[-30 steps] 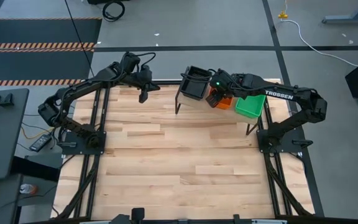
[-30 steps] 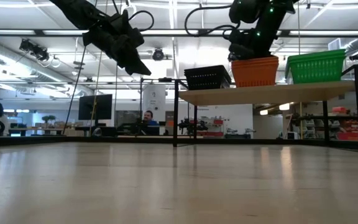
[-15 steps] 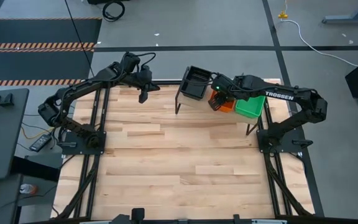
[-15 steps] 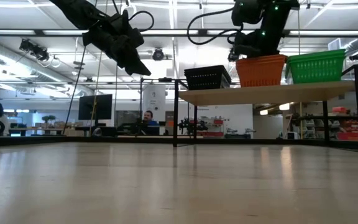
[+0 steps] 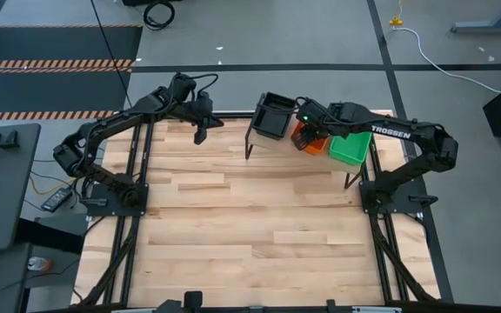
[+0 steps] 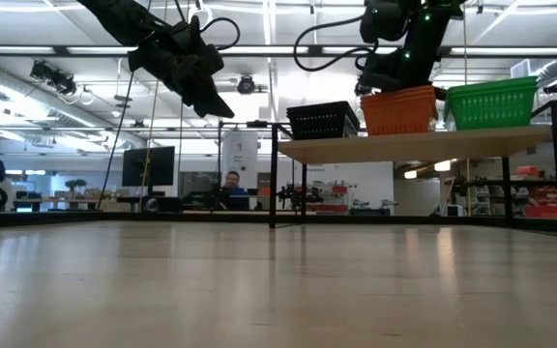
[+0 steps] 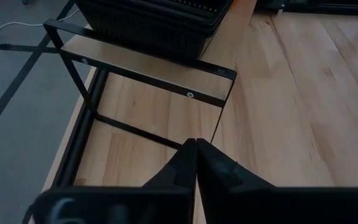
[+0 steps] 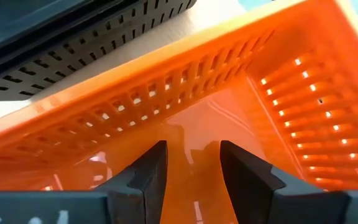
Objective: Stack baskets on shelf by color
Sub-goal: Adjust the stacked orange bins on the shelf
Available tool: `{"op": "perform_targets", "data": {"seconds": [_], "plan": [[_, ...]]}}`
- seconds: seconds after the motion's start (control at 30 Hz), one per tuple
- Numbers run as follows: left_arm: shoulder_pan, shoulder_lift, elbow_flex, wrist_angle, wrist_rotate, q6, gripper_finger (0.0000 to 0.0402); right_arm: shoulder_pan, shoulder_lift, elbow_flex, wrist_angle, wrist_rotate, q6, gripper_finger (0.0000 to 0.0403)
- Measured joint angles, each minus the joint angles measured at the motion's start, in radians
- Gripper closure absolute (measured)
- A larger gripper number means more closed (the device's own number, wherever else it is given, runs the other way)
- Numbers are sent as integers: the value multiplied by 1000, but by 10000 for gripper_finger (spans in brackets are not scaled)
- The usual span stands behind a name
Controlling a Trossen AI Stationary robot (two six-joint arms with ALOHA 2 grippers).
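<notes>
On the shelf (image 6: 414, 145) at the table's far edge a black basket (image 5: 272, 117) stands at the left, an orange basket (image 5: 313, 143) in the middle and a green basket (image 5: 350, 148) at the right. My right gripper (image 5: 305, 130) reaches down into the orange basket (image 8: 278, 93), its fingers apart over the basket's floor. In the low view the orange basket (image 6: 399, 109) sits slightly tilted, its end toward the black basket (image 6: 322, 120) lower. My left gripper (image 5: 200, 132) hangs shut and empty in the air, left of the shelf (image 7: 148, 68). My right gripper comes slanting down from above into the orange basket. Both fingers (image 8: 148, 174) stand inside it over the glossy floor (image 8: 194, 124), beside the long slotted wall (image 8: 123, 106) toward the black basket. The fingertips themselves hide where they touch it. Nothing shows between the fingers except the floor.
The slatted wooden tabletop (image 5: 250, 226) stretches in front of the shelf. The shelf's thin black legs (image 6: 272, 179) stand on it. A person (image 6: 228, 184) sits in the room beyond the far edge.
My right gripper has rolled at the wrist while staying over the shelf. The orange basket has shifted toward the green basket, come partly back, and now sits turned a little and tilted.
</notes>
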State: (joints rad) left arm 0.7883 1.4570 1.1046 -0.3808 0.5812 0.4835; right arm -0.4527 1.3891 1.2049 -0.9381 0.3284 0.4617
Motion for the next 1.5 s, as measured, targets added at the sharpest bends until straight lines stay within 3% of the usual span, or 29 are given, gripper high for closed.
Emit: {"op": "perform_targets", "data": {"seconds": [1.5], "plan": [[0, 0, 0, -1, 0, 0, 384, 17, 0, 0, 99, -35, -204, 247]]}}
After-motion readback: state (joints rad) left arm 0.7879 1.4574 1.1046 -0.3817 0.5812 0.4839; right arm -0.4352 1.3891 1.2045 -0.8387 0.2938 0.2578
